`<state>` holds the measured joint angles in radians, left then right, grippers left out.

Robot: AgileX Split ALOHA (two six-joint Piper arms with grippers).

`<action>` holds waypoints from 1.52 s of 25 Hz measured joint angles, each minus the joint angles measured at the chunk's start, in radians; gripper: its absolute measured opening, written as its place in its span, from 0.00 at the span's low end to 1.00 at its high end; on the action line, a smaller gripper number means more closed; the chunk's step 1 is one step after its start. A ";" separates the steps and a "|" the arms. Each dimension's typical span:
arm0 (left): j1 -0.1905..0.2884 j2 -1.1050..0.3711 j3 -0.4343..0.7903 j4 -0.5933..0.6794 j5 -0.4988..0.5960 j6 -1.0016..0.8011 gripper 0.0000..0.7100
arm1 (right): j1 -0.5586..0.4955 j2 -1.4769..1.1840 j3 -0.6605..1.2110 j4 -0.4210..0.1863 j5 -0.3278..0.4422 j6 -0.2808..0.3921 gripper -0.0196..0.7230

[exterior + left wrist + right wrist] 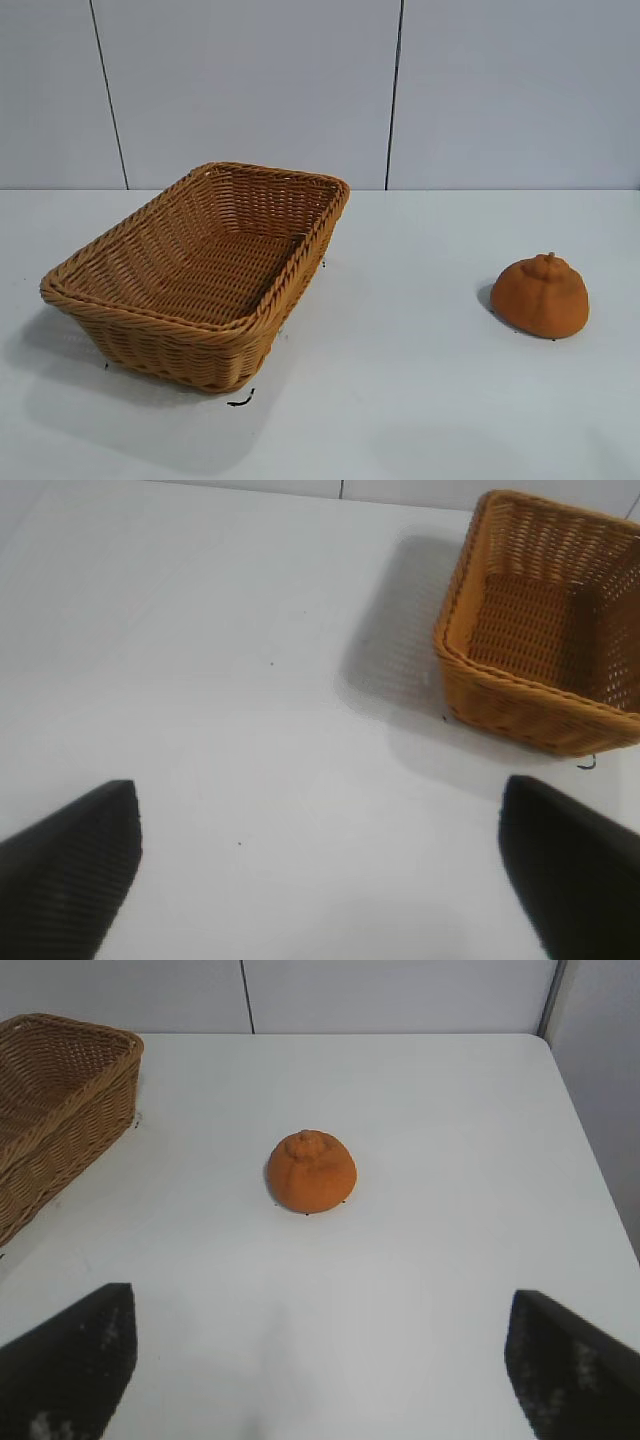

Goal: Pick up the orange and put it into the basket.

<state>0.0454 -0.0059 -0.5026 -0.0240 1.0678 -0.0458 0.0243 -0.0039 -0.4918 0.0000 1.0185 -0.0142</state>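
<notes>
**A:** Start with what's closest to you. What are your grippers doing?

**B:** Your left gripper point(320, 865) hangs above bare white table point(250, 730), its two dark fingers point(70, 865) spread wide with nothing between them. Your right gripper point(320, 1360) is the same: spread wide, empty, tilted down at the tabletop. Neither one touches anything.

**A:** And past the fingers?

**B:** Ahead of your right gripper, out in the open, sits the orange point(311, 1171). It rests flat side down on the table with its little stem nub on top, well apart from the fingers. From the outside camera you'll find the orange point(540, 295) on the right side of the table point(420, 380), alone.

**A:** Where's the basket?

**B:** Farther off from your left gripper you'll see the basket point(520, 695), standing upright on the table. In the outside view the basket point(170, 340) takes up the left half, turned at an angle, with nothing inside it. A small dark mark point(240, 401) lies on the table at its near corner. The orange and basket are well apart, with bare table between them.

**A:** Beyond that?

**B:** A pale panelled wall point(250, 90) behind the table's far edge.
</notes>
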 joint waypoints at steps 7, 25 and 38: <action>0.000 0.106 -0.045 0.000 -0.010 0.000 0.98 | 0.000 0.000 0.000 0.000 0.000 0.000 0.96; 0.000 0.871 -0.318 0.001 -0.352 0.025 0.98 | 0.000 0.000 0.000 0.000 0.000 0.000 0.96; -0.153 1.127 -0.403 -0.004 -0.420 0.084 0.98 | 0.000 0.000 0.000 0.000 0.000 0.000 0.96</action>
<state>-0.1080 1.1214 -0.9058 -0.0276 0.6475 0.0385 0.0243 -0.0039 -0.4918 0.0000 1.0188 -0.0142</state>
